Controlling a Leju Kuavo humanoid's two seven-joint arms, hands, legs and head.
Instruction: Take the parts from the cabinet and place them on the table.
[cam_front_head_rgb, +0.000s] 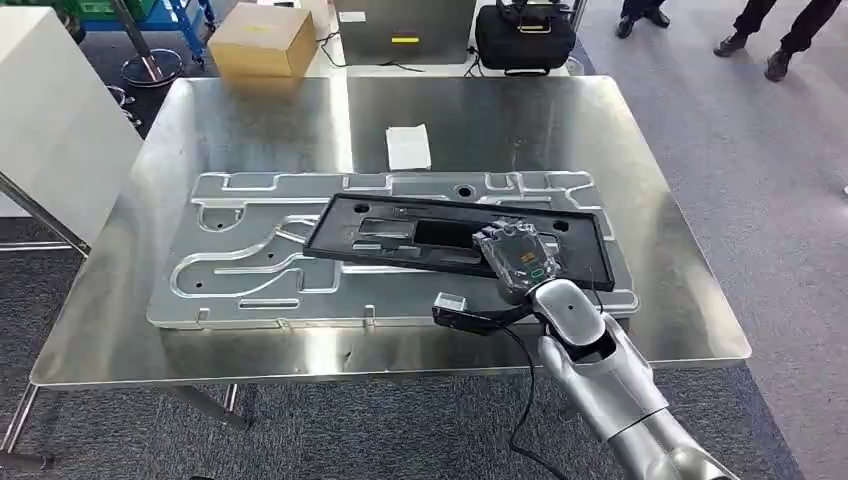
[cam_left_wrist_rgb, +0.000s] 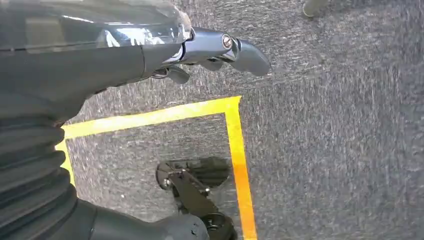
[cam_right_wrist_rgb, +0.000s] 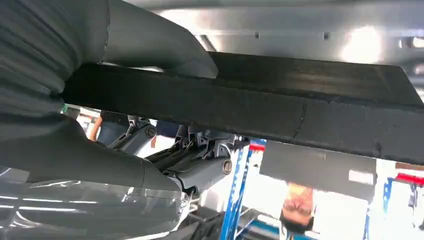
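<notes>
**Q:** Grey carpet surrounds a steel surface (cam_front_head_rgb: 120, 300); what lies on it?

**A:** A large silver channelled plate (cam_front_head_rgb: 250, 270) lies flat across the middle. The right hand holds a black frame part (cam_front_head_rgb: 400, 235) above it, slightly askew. A white paper slip (cam_front_head_rgb: 408, 147) lies beyond the plate, and a cardboard box (cam_front_head_rgb: 262, 42) stands at the far edge.

**Q:** State of the right robot hand (cam_front_head_rgb: 515, 258)?

**A:** It sits at the near right end of the black frame part. In the right wrist view the thumb (cam_right_wrist_rgb: 150, 45) lies on one face of the part's edge (cam_right_wrist_rgb: 300, 107) and the fingers (cam_right_wrist_rgb: 195, 160) on the other, so it appears clamped on the part.

**Q:** And the left robot hand (cam_left_wrist_rgb: 150, 50)?

**A:** It hangs over the carpet and a yellow floor line (cam_left_wrist_rgb: 235, 145), holding nothing, fingers loosely extended.

**Q:** Progress?

**A:** Judged from position, the part is off the cabinet and over the surface, still held above the plate. Release remains. Whether further parts wait in the cabinet cannot be told.
</notes>
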